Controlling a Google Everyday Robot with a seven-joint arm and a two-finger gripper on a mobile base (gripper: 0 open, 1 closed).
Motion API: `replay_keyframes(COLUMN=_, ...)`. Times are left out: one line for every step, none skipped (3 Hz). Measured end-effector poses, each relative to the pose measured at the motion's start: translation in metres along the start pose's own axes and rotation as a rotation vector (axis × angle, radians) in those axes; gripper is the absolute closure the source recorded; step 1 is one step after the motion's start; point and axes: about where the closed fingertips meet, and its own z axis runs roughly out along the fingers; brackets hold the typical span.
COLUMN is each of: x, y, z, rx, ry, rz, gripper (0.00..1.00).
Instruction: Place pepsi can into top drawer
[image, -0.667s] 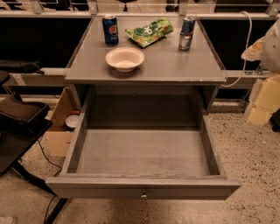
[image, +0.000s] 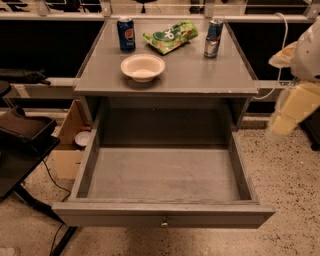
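The pepsi can (image: 126, 34), short and dark blue with a round logo, stands upright at the back left of the grey cabinet top (image: 200, 75). The top drawer (image: 162, 214) is pulled fully open below it, and nothing lies inside. Its small round knob (image: 163, 223) is at the centre of the front. My gripper (image: 292, 112) shows as a pale yellowish blurred shape at the right edge, beside the cabinet. It is well above the drawer opening, far from the can, and nothing shows in it.
A white bowl (image: 143, 66) sits at the front left of the cabinet top. A green snack bag (image: 170, 36) lies at the back middle. A slimmer, taller blue-and-silver can (image: 214, 37) stands at the back right. A cardboard box (image: 67, 145) and a black stand (image: 20, 135) are on the left.
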Motion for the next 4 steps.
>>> replay_keyframes(x=-0.002, y=-0.052, z=0.043, rx=0.025, ry=-0.253, rz=0.101, gripper=0.00)
replay_keyframes(x=-0.021, y=-0.096, z=0.070, rx=0.053, ry=-0.501, rz=0.226, gripper=0.00)
replay_keyframes(x=-0.047, y=-0.141, z=0.084, rx=0.110, ry=-0.725, rz=0.311, gripper=0.00)
replay_keyframes(x=-0.076, y=-0.168, z=0.089, rx=0.174, ry=-0.837, rz=0.347, gripper=0.00)
